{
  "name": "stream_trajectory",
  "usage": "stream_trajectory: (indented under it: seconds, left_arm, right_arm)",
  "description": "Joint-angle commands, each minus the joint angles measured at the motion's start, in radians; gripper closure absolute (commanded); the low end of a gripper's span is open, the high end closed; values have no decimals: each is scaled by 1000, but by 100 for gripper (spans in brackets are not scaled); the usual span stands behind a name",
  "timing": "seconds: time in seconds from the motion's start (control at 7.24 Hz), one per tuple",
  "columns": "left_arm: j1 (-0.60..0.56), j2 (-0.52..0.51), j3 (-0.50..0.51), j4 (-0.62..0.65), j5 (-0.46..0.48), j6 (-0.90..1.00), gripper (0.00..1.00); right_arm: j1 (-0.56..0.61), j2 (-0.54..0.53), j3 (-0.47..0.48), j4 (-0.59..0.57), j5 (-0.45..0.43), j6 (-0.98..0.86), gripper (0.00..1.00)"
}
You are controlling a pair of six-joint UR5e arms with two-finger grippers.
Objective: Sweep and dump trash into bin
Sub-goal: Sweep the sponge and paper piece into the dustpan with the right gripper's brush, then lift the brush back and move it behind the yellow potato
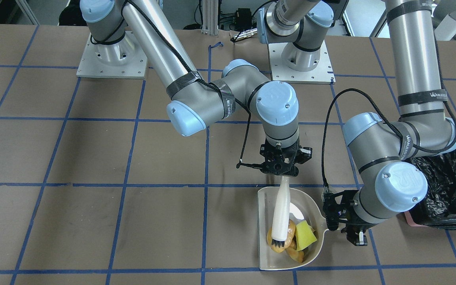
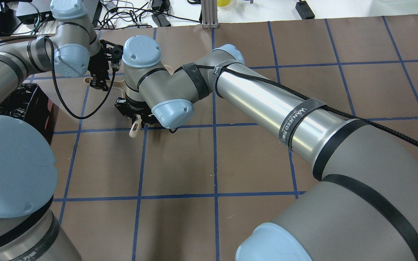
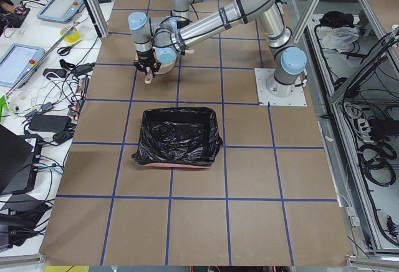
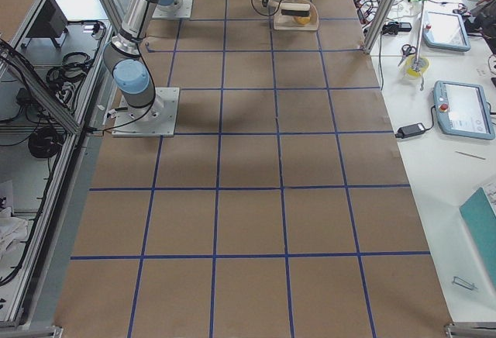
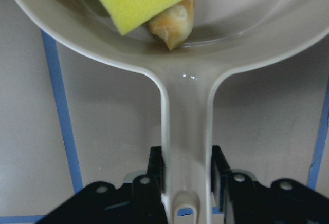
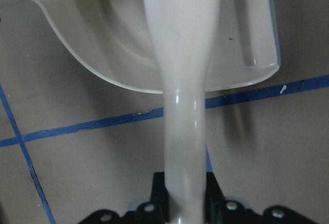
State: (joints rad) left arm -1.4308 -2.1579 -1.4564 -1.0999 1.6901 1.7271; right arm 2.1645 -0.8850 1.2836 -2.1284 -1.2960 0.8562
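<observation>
Your left tool (image 5: 187,175) is clamped on the dustpan (image 1: 265,202) handle, your right tool (image 1: 279,166) on the brush (image 1: 281,209). The trash (image 1: 305,236) sits in the dustpan. Lift it level, then tip over the bin (image 1: 449,190).

A robotics lab: teach pendants (image 3: 60,7) upper left, tangled cables (image 3: 59,106) down the left edge, a blue-taped grid table (image 3: 249,178) centre.

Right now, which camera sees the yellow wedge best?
The front-facing view: the yellow wedge lies clearly in the dustpan beside the brush. The left wrist camera crops it, the right wrist shows a sliver, arms hide it overhead, and the side views are too far.
</observation>
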Motion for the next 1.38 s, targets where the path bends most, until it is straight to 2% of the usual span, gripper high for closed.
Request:
stream_trajectory:
  seconds: [0.0, 0.41, 0.83, 0.97, 1.24]
  left_arm:
    - [1, 1, -2, 0, -3, 0, 100]
    - [4, 1, -4, 0, -6, 2, 100]
    - [12, 1, -7, 0, -10, 5, 100]
    - [15, 1, -9, 0, -13, 5, 100]
    - [16, 1, -10, 0, -15, 5, 100]
  right_arm:
    - [-2, -5, 3, 2, -5, 17, 100]
    - [-20, -41, 9, 46, -11, 12, 100]
    - [-75, -121, 10, 207, -54, -21, 100]
    - [-103, -143, 11, 273, -57, -87, 100]
    - [-179, -239, 37, 423, -118, -222, 100]
